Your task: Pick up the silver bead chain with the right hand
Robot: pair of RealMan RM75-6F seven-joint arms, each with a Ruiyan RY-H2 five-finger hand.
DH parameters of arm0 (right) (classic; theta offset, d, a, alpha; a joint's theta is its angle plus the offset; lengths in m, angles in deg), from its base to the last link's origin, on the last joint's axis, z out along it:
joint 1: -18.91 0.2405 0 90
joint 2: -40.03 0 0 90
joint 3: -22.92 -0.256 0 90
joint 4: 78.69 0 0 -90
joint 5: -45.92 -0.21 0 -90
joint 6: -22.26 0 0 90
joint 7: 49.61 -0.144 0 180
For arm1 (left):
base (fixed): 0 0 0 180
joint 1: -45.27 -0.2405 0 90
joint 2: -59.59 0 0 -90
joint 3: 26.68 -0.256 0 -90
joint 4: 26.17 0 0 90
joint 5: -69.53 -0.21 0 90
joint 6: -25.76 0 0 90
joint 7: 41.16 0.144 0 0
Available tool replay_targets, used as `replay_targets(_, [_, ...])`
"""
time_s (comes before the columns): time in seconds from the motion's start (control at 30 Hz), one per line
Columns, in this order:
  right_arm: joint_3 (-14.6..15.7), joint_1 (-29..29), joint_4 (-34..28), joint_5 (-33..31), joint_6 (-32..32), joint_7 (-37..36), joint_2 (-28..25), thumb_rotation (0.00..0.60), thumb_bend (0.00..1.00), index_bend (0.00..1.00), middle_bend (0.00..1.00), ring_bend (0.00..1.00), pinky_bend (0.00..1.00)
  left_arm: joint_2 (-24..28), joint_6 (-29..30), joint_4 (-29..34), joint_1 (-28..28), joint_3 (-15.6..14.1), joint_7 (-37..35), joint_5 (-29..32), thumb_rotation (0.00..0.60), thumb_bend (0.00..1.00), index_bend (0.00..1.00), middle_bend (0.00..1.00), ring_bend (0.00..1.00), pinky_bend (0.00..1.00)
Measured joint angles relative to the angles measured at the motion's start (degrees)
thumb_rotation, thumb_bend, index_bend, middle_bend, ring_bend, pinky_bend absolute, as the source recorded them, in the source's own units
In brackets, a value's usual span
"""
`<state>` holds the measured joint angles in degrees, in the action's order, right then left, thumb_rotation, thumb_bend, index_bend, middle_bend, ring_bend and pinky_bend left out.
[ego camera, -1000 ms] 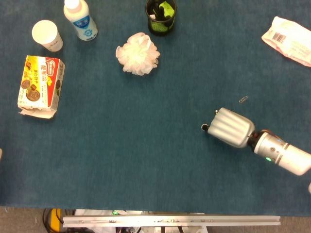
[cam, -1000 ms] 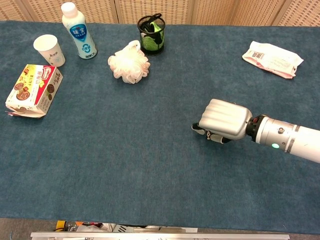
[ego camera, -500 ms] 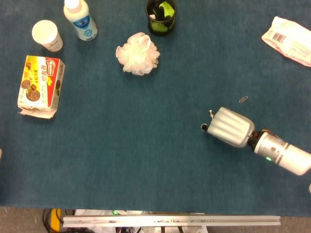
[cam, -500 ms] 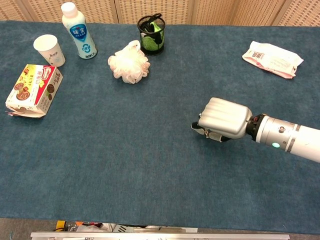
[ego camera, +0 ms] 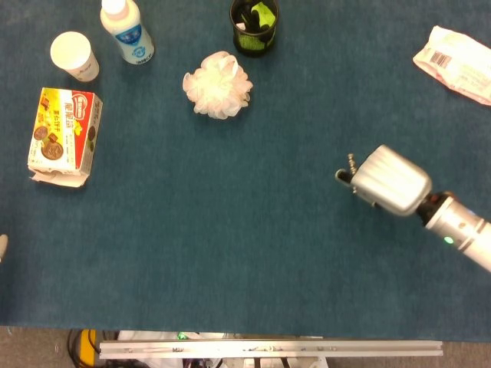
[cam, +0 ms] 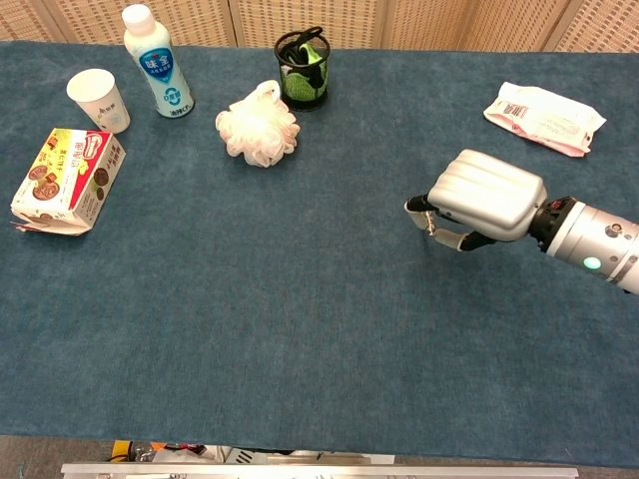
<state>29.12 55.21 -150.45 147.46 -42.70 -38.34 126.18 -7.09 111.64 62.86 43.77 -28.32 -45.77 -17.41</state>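
Observation:
My right hand [ego camera: 387,181] hovers over the right part of the blue table, fingers curled under its silver back. A short end of the silver bead chain [ego camera: 351,162] sticks out at the fingertips. In the chest view the same hand [cam: 487,198] is raised off the cloth and a bit of chain [cam: 430,224] dangles below the thumb side. The hand hides the chain's other part. A fingertip of my left hand shows at the left edge of the head view.
A white mesh sponge [ego camera: 218,85], a black mesh cup [ego camera: 255,25], a bottle [ego camera: 127,31], a paper cup [ego camera: 74,56] and a snack box [ego camera: 64,130] lie at the back and left. A wipes packet [ego camera: 456,64] lies far right.
My right hand has risen and moved right and toward the back, carrying the chain end with it. The small silver piece seen on the cloth beside the hand earlier no longer shows.

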Motion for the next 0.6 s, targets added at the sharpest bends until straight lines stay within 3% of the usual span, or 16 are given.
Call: replay_targets(0.6, [-0.4,-3.2,3.8,-4.4,0.6,-5.8,-0.3,0.6,0.45,0.73,0.97,0.98,1.0,0.1,-0.8,1.1,0.4,-0.3,1.2,-0.1,0.6,0.27,0.01,0.02,0.02,0.0])
